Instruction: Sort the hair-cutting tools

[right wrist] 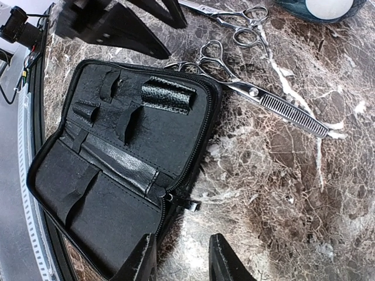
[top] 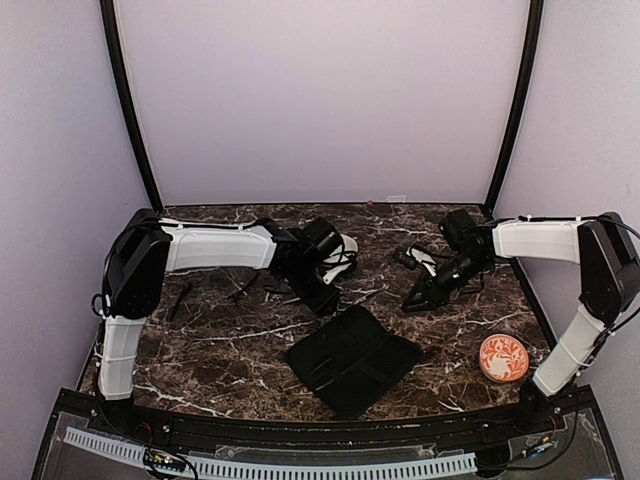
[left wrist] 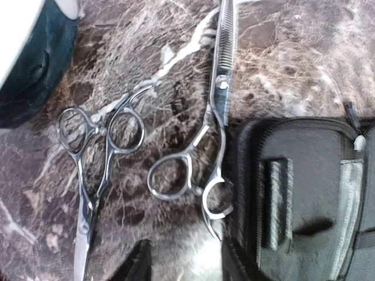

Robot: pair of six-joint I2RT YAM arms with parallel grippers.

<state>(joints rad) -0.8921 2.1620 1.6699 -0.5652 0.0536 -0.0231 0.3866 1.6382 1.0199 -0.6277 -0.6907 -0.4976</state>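
Hair-cutting tools (right wrist: 258,93): two pairs of silver scissors lie flat on the marble table (top: 230,350), just beside one long edge of the open black case (right wrist: 117,164). The toothed scissors (left wrist: 218,111) sit closest, with one ring handle touching or all but touching the zip edge. The plain scissors (left wrist: 94,175) lie next to them, apart, with the blades pointing the opposite way. A few thin black sticks (top: 180,300) lie further left, well apart from the case. The case is spread open with loops and pockets facing up and no tool seen in them, presumably ready to receive the tools. The left gripper (top: 322,297) hangs low over the scissor handles, jaws apart and nothing between them; I judge it is lining up on the toothed pair. The right gripper (right wrist: 186,257) hovers at the case's corner near the zip pull, fingers apart with only bare marble between them, possibly there to steady the case. The top view gives both arms near the case, the sticks, and a patterned bowl (top: 503,358) at the near right, but the left arm (top: 215,248) hides the scissors. The left wrist view shows the rings and teeth close up. The right wrist view shows the whole inside of the case.
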